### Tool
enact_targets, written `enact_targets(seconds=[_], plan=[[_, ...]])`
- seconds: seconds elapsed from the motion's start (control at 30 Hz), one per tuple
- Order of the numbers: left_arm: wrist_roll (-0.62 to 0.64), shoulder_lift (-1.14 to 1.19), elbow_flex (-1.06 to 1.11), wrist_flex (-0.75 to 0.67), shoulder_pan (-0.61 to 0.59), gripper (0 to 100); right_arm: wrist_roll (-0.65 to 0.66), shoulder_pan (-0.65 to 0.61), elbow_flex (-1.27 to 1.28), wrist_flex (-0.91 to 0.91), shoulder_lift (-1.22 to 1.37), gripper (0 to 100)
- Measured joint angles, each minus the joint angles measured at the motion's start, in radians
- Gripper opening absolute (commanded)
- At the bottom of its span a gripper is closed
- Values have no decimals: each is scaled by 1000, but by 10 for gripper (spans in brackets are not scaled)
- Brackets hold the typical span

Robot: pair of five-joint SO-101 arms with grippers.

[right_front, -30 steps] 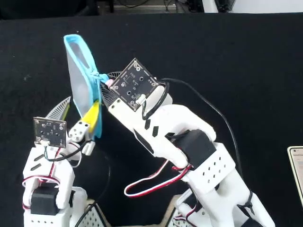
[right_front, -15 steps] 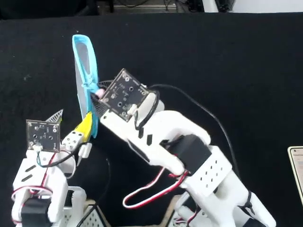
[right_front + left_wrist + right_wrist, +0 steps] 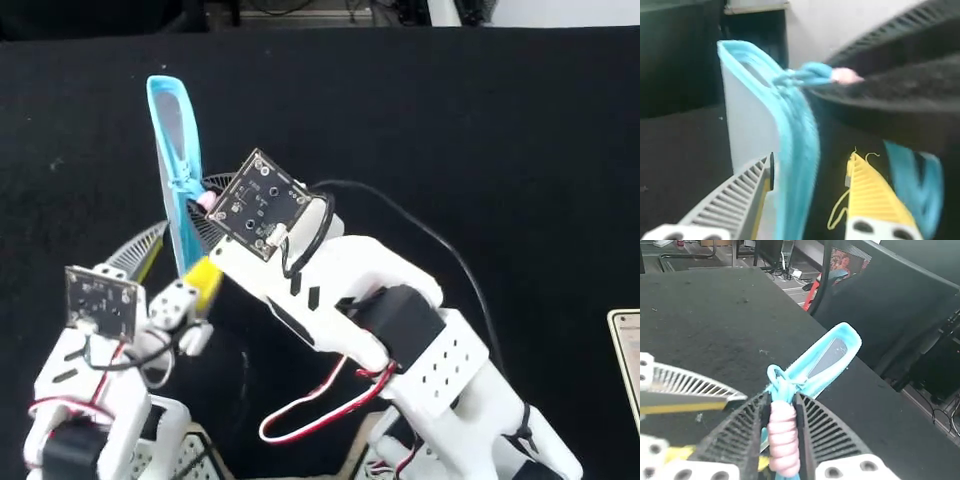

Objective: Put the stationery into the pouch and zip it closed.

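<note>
Pinching the pink zipper pull (image 3: 782, 437) tight, the right gripper (image 3: 781, 400) holds the blue pouch (image 3: 175, 140) upright over the left half of the desk (image 3: 450, 120), probably to run the zip. The left gripper (image 3: 810, 160) straddles the pouch's lower end with jaws apart, likely to steady it. A phone (image 3: 626, 360) lies at the right edge, well clear.

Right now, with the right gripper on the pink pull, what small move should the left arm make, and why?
Probably close the left gripper on the pouch. It stands open astride the blue edge, while the right gripper is shut on the pink pull; zipping needs an anchor.
</note>
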Motion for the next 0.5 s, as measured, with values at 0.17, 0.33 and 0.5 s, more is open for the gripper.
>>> enact_targets(seconds=[0.17,0.33,0.5], plan=[[6,6,121,-157,-37,246,0,0,0,0,0,11],[6,3,190,-272,-48,242,0,0,0,0,0,11],[-49,12,261,-316,-46,187,0,0,0,0,0,11]])
